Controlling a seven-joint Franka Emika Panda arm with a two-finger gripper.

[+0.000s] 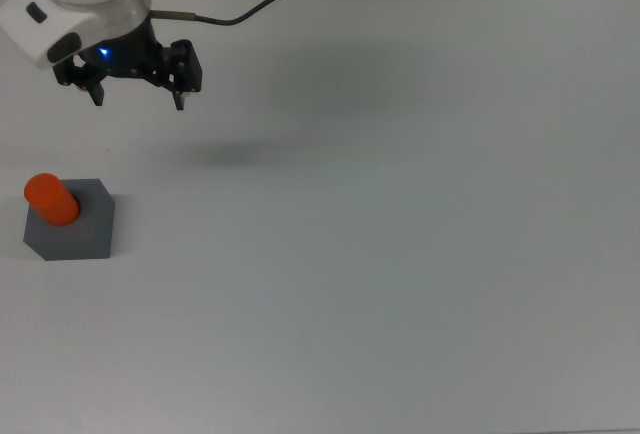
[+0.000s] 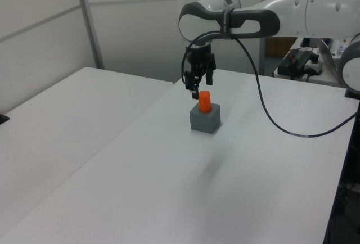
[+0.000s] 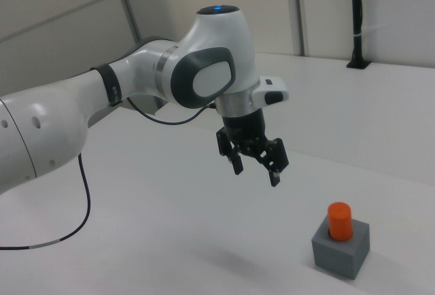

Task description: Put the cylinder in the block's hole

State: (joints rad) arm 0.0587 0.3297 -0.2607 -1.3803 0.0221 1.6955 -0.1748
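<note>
A: Fig. legend, big to small. Desk (image 1: 400,254): white, carries the lot. Arm (image 3: 102,98): white Panda, cable (image 2: 270,114) looping off it. Block (image 1: 70,222): dark grey cube near the top view's left edge. Cylinder (image 1: 50,199): orange, upright, seated in the block's top w/ its upper part sticking out. Tool (image 1: 138,76): fingers spread apart, nothing between them, raised clear of the desk, well apart from block & cylinder.

B: So task looks about done. What could go wrong?

A: Judgement only. (1) Can't tell how deep the cylinder sits; if shallow, a knock could tip it out. (2) Arm swinging low past the block, in the left view the tool appears just beside the cylinder, though top & right views show a clear gap; a clip from a finger would shove the block or topple the cylinder. (3) Slack cable dragging over the desk could snag the block.

B: Safest?

A: Prob. keep the tool high & away from the block.
</note>
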